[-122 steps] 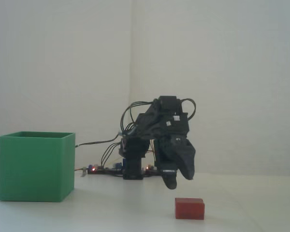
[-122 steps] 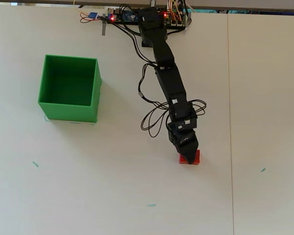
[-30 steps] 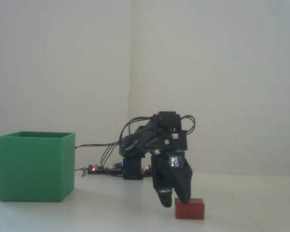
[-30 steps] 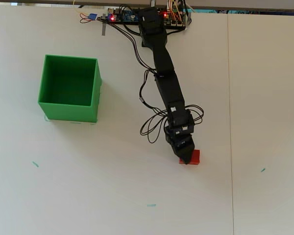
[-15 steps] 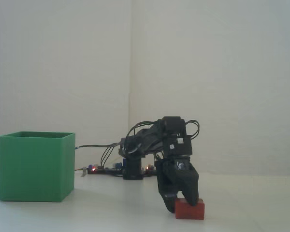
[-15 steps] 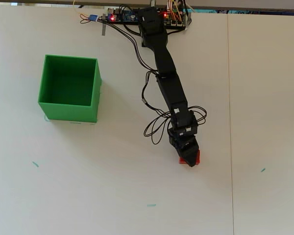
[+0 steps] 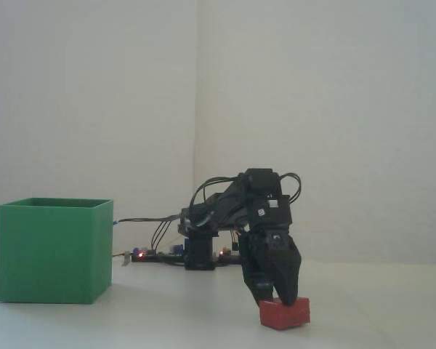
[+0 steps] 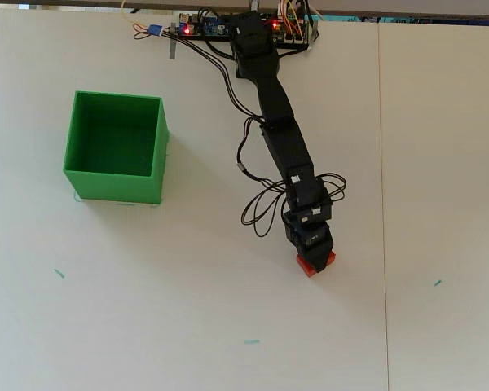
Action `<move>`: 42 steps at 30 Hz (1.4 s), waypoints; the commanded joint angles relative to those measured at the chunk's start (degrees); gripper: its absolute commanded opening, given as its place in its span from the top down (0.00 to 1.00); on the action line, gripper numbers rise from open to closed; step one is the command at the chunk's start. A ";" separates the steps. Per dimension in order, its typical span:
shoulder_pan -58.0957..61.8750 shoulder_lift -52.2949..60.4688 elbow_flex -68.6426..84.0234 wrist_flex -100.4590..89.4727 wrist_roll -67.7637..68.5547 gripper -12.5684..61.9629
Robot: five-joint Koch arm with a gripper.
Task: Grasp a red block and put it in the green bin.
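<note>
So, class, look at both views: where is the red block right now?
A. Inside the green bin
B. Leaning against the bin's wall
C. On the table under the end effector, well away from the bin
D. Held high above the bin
C: the red block lies on the table beneath the end effector, far from the green bin.

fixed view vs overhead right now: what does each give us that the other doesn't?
Only the fixed view: the gripper down at table level, its tips over the top of the red block, which sits skewed; the green bin outer walls and height.
Only the overhead view: the bin's empty interior, and the arm's line from its base to the block.
Both: block on the table, away from the bin.
</note>
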 commanded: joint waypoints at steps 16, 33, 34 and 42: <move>-1.32 -1.23 0.18 5.71 -1.93 0.52; -1.58 -3.52 0.18 3.87 -1.23 0.60; -1.49 -3.52 0.18 3.87 -1.05 0.68; 0.88 2.11 0.18 3.96 -0.70 0.78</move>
